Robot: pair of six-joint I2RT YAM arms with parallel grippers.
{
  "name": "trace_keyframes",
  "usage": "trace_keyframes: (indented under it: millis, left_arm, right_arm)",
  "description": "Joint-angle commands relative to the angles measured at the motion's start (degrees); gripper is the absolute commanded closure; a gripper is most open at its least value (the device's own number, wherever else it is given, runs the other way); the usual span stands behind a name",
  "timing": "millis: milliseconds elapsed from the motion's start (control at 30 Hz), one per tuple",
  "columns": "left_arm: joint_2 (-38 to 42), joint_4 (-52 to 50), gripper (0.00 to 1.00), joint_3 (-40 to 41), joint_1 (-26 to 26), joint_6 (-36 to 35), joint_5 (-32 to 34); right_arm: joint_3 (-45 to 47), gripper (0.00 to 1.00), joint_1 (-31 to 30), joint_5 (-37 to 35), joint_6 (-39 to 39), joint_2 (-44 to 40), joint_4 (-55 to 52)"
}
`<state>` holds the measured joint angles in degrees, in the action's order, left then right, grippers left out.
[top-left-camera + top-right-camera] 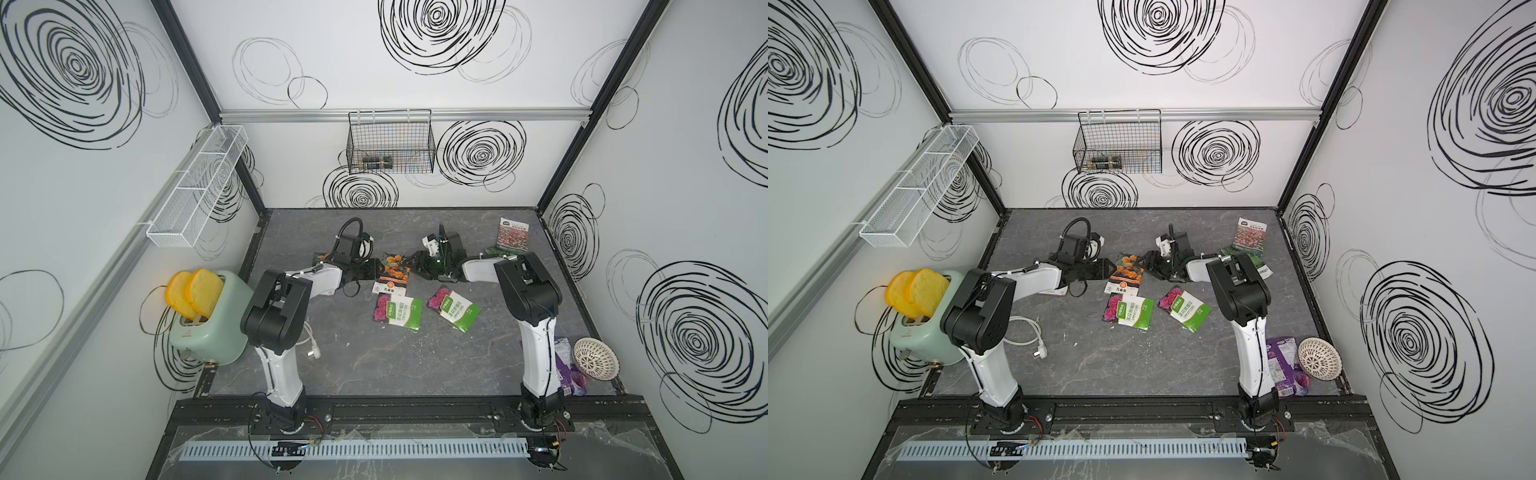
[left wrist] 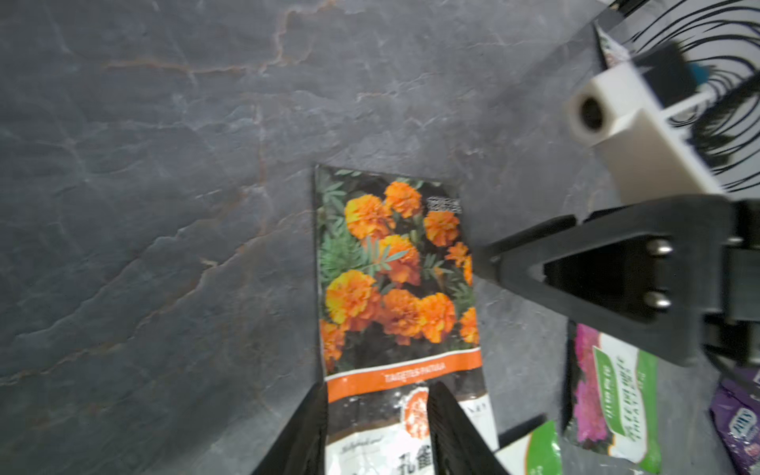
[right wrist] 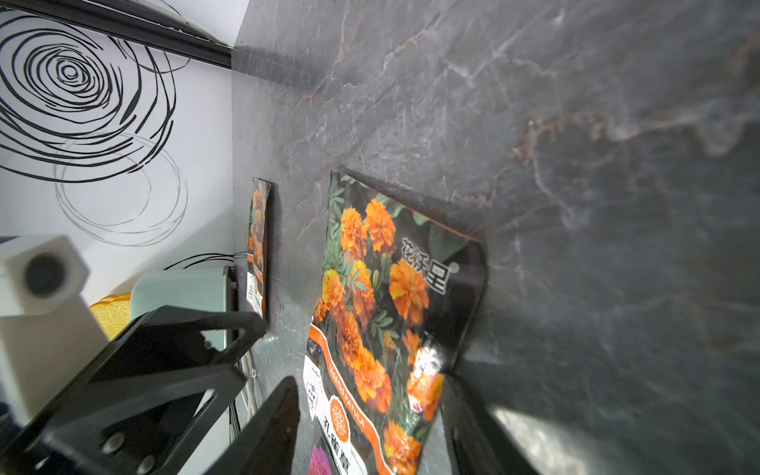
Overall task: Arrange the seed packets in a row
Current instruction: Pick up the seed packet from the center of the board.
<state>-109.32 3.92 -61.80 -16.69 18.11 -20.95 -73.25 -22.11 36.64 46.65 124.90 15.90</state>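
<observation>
An orange-flower seed packet (image 1: 392,272) (image 2: 395,279) (image 3: 382,296) lies mid-table between both grippers. My left gripper (image 1: 376,272) (image 2: 378,386) is open over its white end, one finger along the edge, the other across its face. My right gripper (image 1: 413,264) (image 3: 372,380) is open around the same packet, one finger at its edge. Two green-white packets (image 1: 399,311) (image 1: 455,309) lie in front, one tucked under the orange packet's end. A red-pink field packet (image 1: 514,235) lies back right. A green packet (image 1: 1237,253) shows beside my right arm. Another orange packet (image 3: 257,246) lies behind my left arm.
A mint toaster (image 1: 208,320) with two toast slices stands at the left edge, its white cord and plug (image 1: 313,353) trailing onto the table. A purple snack pouch (image 1: 567,365) and a white slotted bowl (image 1: 595,358) sit front right. A black wire basket (image 1: 390,143) hangs on the back wall.
</observation>
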Motion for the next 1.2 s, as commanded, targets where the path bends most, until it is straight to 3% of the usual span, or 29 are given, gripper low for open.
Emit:
trace_keyframes:
  millis: [0, 300, 700, 733, 900, 1167]
  left_arm:
    - [-2.49, -0.99, 0.56, -2.12, 0.85, -2.61, -1.34]
    - [-6.73, -1.96, 0.6, -3.19, 0.01, -5.42, -7.21]
    - [-8.12, -2.52, 0.95, -1.98, -0.27, -6.04, -8.13]
    - [-8.13, -2.38, 1.0, -2.08, -0.27, -5.86, -8.21]
    - [-8.29, -2.2, 1.0, -3.29, -0.28, -4.99, -8.33]
    - [-4.5, -1.9, 1.0, -4.81, 0.31, -2.34, -8.16]
  right_arm:
    - [1.18, 0.42, 0.36, -4.04, -1.2, 2.63, -8.83]
    - [2.76, 0.43, 0.27, -3.86, -1.74, 2.11, -8.61]
    - [2.94, 0.45, 0.2, -3.42, -2.18, 1.92, -8.82]
    - [2.94, 0.47, 0.14, -3.27, -2.26, 1.99, -8.78]
    - [3.2, 0.59, 0.1, -2.68, -2.36, 1.77, -7.91]
    - [2.95, 0.95, -0.04, -1.22, -2.44, 1.05, -6.28]
